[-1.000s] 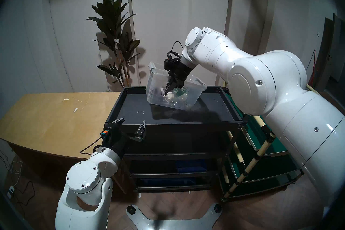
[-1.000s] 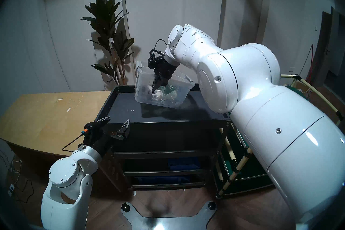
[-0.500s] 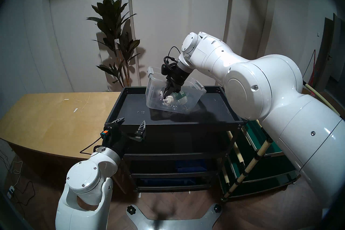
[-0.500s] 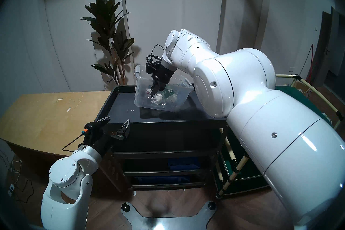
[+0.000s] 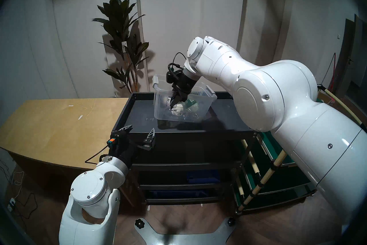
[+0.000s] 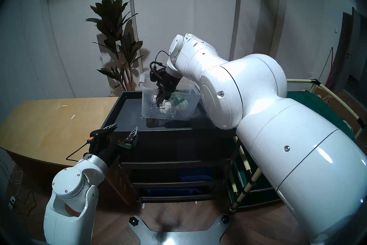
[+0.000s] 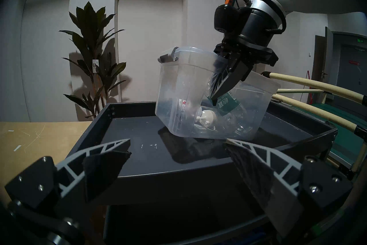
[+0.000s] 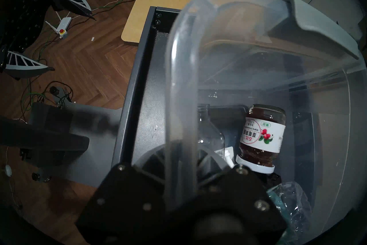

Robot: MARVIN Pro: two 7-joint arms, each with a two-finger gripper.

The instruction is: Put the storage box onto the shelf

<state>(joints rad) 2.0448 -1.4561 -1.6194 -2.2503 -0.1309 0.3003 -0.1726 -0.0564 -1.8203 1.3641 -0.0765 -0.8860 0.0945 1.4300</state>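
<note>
The storage box (image 5: 202,103) is a clear bin with grey clip handles, holding a jam jar (image 8: 262,135) and clear bottles. It hangs tilted, left end up, over the back middle of the shelf's dark top tray (image 5: 139,117). Its low right corner is at the tray; I cannot tell if it touches. My right gripper (image 5: 171,104) is shut on the box's near long wall, one finger inside. It also shows in the left wrist view (image 7: 213,99). My left gripper (image 5: 141,130) is open and empty at the shelf's front left corner.
A tan wooden table (image 5: 59,119) adjoins the shelf's left side. A green-topped cart with cream pipes (image 5: 278,159) stands at its right. Blue bins (image 5: 202,176) sit in the lower tiers. A tall plant (image 5: 123,39) stands behind. Cables lie on the floor (image 8: 49,95).
My right arm has carried the box leftward and lower over the top tray, and the box has tilted less. My left arm has not moved.
</note>
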